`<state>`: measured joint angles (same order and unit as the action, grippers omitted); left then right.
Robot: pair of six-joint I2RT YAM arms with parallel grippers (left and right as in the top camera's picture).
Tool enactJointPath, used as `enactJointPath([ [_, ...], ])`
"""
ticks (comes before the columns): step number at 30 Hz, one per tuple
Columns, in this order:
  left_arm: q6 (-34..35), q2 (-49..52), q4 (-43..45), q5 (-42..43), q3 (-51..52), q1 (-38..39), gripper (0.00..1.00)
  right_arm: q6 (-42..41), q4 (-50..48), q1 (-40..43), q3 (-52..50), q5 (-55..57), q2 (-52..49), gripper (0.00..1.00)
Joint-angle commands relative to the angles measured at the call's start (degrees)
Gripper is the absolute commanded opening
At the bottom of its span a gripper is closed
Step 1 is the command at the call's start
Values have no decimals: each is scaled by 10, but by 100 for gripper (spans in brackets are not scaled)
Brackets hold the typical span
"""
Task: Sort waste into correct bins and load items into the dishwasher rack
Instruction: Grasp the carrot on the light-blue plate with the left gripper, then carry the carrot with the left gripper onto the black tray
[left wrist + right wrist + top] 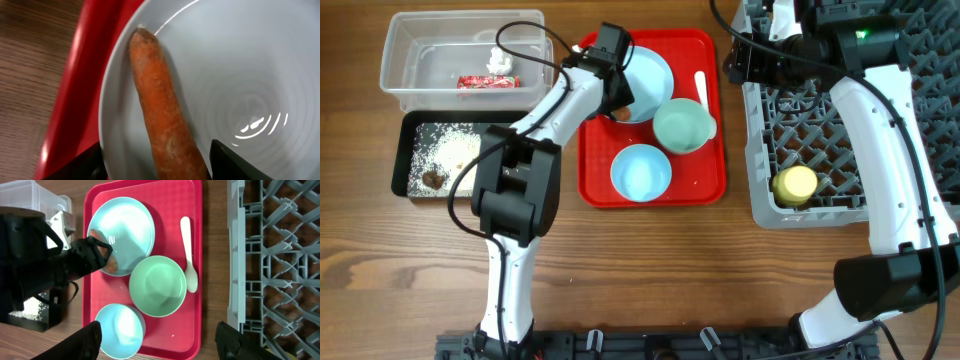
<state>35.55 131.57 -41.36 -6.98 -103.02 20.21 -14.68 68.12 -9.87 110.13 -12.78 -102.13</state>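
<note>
Carrot point(160, 100): lying lengthwise against the left inner slope of the pale plate point(240, 60), reaching almost to its rim, at the far end of the red tray point(75, 90). Being straddled at its thicker end by the left gripper point(157, 160); touching one finger, sitting apart from the other, so not telling whether pinched or merely bracketed. Hanging by the grey rack's point(270, 255) edge: right gripper point(159, 335), spreading wide, holding nothing.

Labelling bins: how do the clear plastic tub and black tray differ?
The clear plastic rectangular tub is see-through and deep; the shallow black rectangular tray is opaque. The tub holds a red crinkled wrapper and white tissue; the tray holds white rice grains and a dark brown lump. Both are rectangular, similar in footprint.
</note>
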Motion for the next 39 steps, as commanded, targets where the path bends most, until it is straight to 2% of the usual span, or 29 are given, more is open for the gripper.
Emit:
enactJointPath([
  [1,-24,-29,-2,-1,5,-9,66,10,0,2,7,11,-9,74],
  [9,-25,-59,2,-1,0,-8,69,10,0,2,7,11,-9,75],
  [15,-62,-71,-2,14,-1,-6,69,10,0,2,7,11,-9,74],
  [22,-46,-34,-3,31,-1,1,62,10,1,2,7,11,-9,75],
  [32,-30,-2,13,30,-1,4,63,10,2,2,7,11,-9,75],
  [37,-30,6,27,31,-1,5,54,11,3,2,7,11,-9,75],
  [38,-30,10,31,31,-1,5,50,11,3,2,7,11,-9,75],
  [39,-30,17,37,31,-1,5,41,12,4,2,7,11,-9,74],
])
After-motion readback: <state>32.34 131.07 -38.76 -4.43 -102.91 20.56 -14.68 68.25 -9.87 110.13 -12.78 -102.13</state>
